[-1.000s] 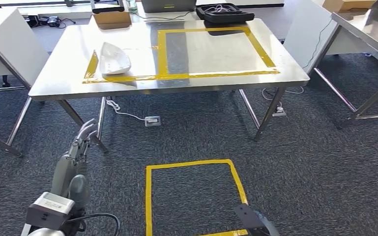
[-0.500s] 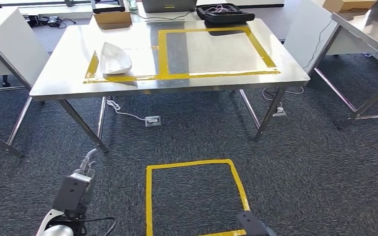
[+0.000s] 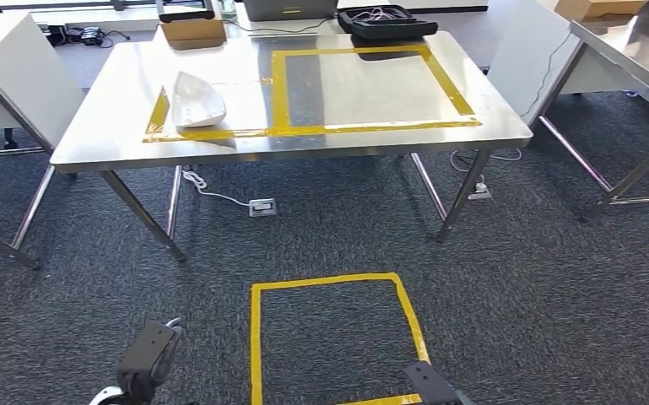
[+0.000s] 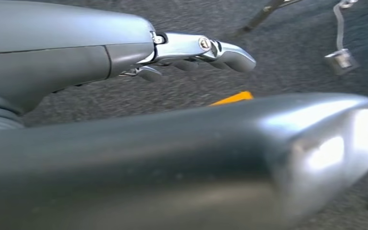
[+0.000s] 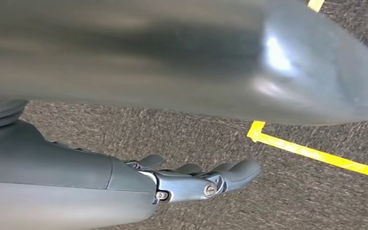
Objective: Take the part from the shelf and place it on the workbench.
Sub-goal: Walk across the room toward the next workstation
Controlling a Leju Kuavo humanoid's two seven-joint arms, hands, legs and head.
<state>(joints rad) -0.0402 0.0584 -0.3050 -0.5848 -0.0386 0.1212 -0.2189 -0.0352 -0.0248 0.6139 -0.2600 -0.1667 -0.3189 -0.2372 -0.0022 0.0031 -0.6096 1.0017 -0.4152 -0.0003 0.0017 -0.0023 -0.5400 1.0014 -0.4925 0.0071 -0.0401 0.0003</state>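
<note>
Both hands hung low over the carpet [image 3: 515,278], left hand [image 4: 191,50] and right hand [image 5: 196,179] empty, fingers loosely extended.

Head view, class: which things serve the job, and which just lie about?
Job:
white part
workbench
left hand
right hand

Lying about:
black case
cardboard box
floor tape square
power strip
</note>
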